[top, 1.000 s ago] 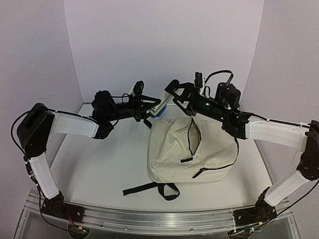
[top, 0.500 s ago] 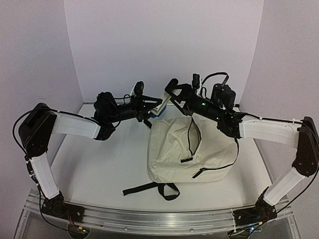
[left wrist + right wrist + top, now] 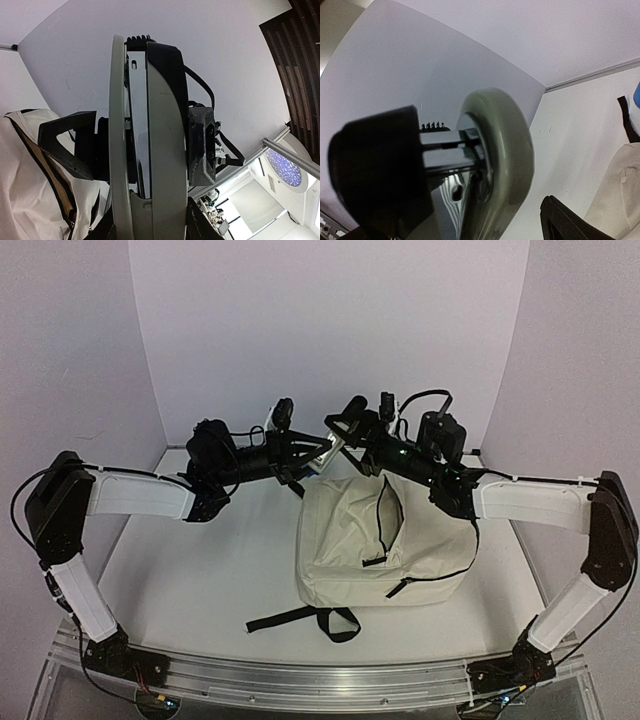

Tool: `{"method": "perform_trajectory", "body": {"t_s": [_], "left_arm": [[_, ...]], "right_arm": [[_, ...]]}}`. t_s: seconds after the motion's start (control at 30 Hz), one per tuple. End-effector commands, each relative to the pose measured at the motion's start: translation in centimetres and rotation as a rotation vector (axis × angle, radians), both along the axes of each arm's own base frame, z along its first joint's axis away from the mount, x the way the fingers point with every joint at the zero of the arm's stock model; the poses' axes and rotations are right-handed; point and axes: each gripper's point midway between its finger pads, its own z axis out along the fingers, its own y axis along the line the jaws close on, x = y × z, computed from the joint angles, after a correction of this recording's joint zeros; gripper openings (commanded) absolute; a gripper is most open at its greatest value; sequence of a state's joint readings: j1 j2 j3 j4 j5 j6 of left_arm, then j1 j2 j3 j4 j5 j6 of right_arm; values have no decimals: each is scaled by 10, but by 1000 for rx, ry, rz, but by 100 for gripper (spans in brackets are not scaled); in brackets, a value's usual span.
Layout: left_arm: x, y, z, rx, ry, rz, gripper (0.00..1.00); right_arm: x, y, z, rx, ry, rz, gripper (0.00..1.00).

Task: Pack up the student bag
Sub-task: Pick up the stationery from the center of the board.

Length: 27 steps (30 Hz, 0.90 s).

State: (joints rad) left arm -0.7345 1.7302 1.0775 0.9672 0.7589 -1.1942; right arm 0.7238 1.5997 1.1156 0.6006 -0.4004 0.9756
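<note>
The student bag (image 3: pixel 345 545) lay flat on the white worktop (image 3: pixel 200 560), right of centre. Its long black zip (image 3: pixel 385 515) was parted into a narrow dark slit. Its black straps (image 3: pixel 305 620) trailed from its near edge toward the metal rail (image 3: pixel 300 680) that carries the arm bases.

Both arms reached in over the bag's far edge and met there, above the worktop. The left hand (image 3: pixel 303 450) was clenched on a flat pale-rimmed thing (image 3: pixel 325 448), held edge-on. In the left wrist view that thing showed two light rims with a glossy dark band between them. What it was could not be told.

The right hand (image 3: pixel 345 423) came at the same thing from the other side, its fingers spread wide. In the left wrist view its black fingers (image 3: pixel 201 145) stood on either side of the held thing. In the right wrist view one finger stood apart from the pale rim, with bare worktop showing between them. So this hand was released, not gripping.

The right forearm (image 3: pixel 520 502) crossed above the bag's far right corner. A scrap of blue (image 3: pixel 637 95) showed at the edge of the right wrist view, beside a black strap (image 3: pixel 626 120). Too little of it showed to name it. Plain white walls (image 3: pixel 330 330) closed in the back and both sides.
</note>
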Motion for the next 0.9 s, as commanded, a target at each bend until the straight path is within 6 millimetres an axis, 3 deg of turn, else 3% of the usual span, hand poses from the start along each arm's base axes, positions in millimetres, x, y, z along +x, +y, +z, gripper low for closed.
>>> {"method": "perform_trajectory", "body": {"t_s": [0.0, 0.13, 0.27, 0.4, 0.53, 0.7, 0.73, 0.77, 0.8, 0.87], "left_arm": [[-32, 15, 61, -127, -197, -20, 8], [-33, 12, 58, -120, -185, -41, 8], [-40, 6, 56, -117, -179, -91, 8], [-44, 2, 51, -107, -166, -107, 8], [-43, 0, 45, -91, -151, -106, 10], [-36, -2, 35, -34, -144, -67, 30], [-33, -3, 29, 1, -141, -40, 41], [-32, -3, 28, 11, -138, -34, 45], [-26, -3, 18, 69, -132, 7, 58], [-16, -1, 7, 148, -124, 74, 70]], "right_arm": [[2, 5, 0, 22, 2, 5, 91], [-1, 5, 5, 25, -22, 14, 87], [-7, 0, 24, 43, -83, 8, 74], [-17, -9, 49, 91, -154, 7, 51], [-23, -14, 59, 126, -186, 14, 30], [-30, -27, 71, 150, -220, -25, 8], [-30, -33, 74, 148, -236, -47, 4], [-31, -34, 77, 151, -242, -53, 4], [-34, -41, 82, 147, -256, -75, 2], [-30, -49, 80, 94, -260, -132, 0]]}}
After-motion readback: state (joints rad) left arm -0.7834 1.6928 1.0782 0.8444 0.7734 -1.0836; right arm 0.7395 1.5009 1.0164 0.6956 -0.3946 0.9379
